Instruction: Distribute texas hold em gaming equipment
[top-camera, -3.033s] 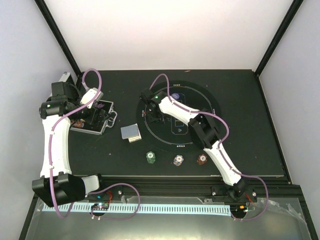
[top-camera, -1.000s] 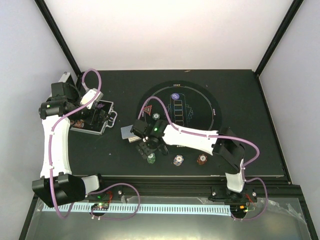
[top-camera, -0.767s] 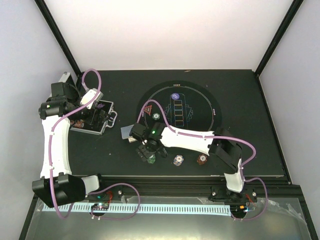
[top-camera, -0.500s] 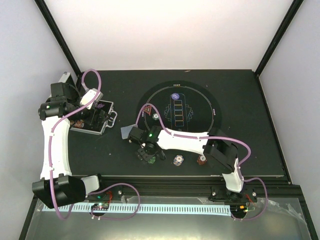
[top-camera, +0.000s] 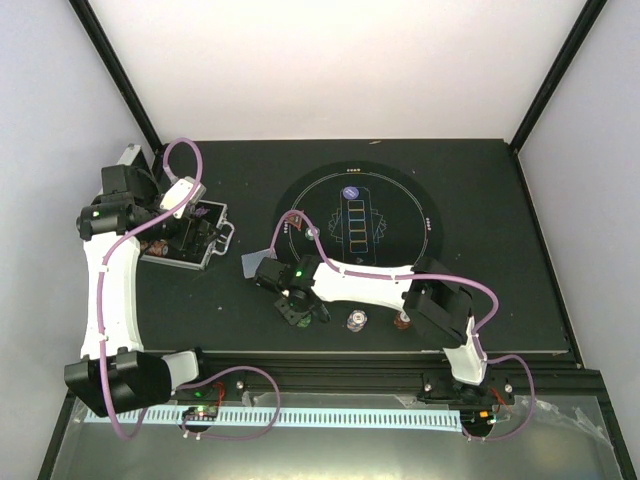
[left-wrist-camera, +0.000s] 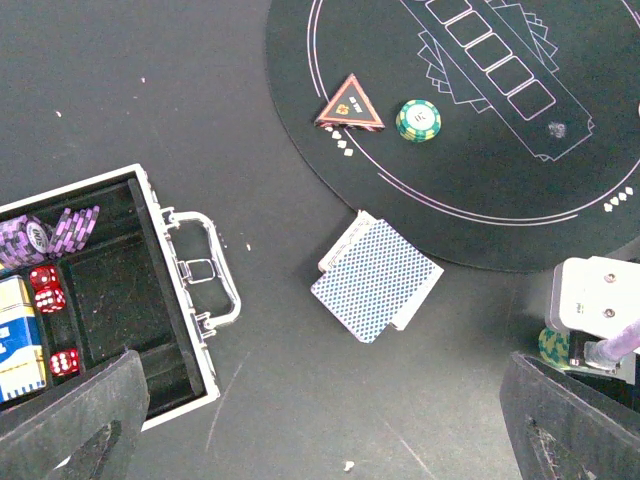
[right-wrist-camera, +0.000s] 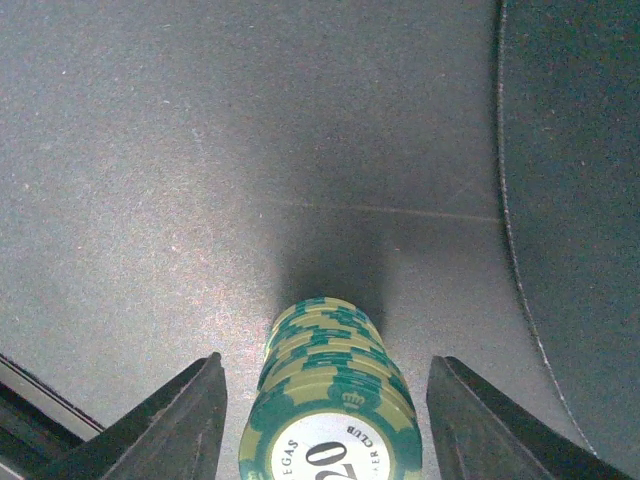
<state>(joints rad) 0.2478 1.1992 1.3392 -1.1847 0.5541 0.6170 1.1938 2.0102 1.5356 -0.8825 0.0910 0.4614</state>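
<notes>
**Right fingers** (right-wrist-camera: 185, 425): apart, lowered to the counter (right-wrist-camera: 150, 150) on either side of the green chip stack (right-wrist-camera: 335, 420). In the right wrist view I see a sliver of counter between each finger and the stack. The gap is narrower on that view's right-hand side, so nothing is clamped yet. The stack stands upright, just outside the edge of the round mat (right-wrist-camera: 580, 200).

**Left fingers** (left-wrist-camera: 80, 420): spread wide, holding nothing, hanging above the open silver case (left-wrist-camera: 190, 290) and the counter beside it.

**What each view adds**
- **Top view:** It mostly hides the green stack under the right wrist. It does show the whitish chip stack (top-camera: 356, 320) and, partly behind the right arm, the red-brown chip stack (top-camera: 404, 320), both along the near edge of the counter. The purple button (top-camera: 351, 194) lies at the far side of the mat.
- **Left wrist view:** Only this view gives detail.
  - The deck of cards (left-wrist-camera: 377, 277) is face down, slightly fanned, just off the mat's rim.
  - The red triangle marker (left-wrist-camera: 350, 104) and a single green chip (left-wrist-camera: 418, 120) lie side by side on the mat, not touching.
  - Purple chips (left-wrist-camera: 50, 232) and red dice (left-wrist-camera: 45, 285) sit inside the case.
- **Right wrist view:** It shows only the green stack, the counter and the mat edge.
</notes>
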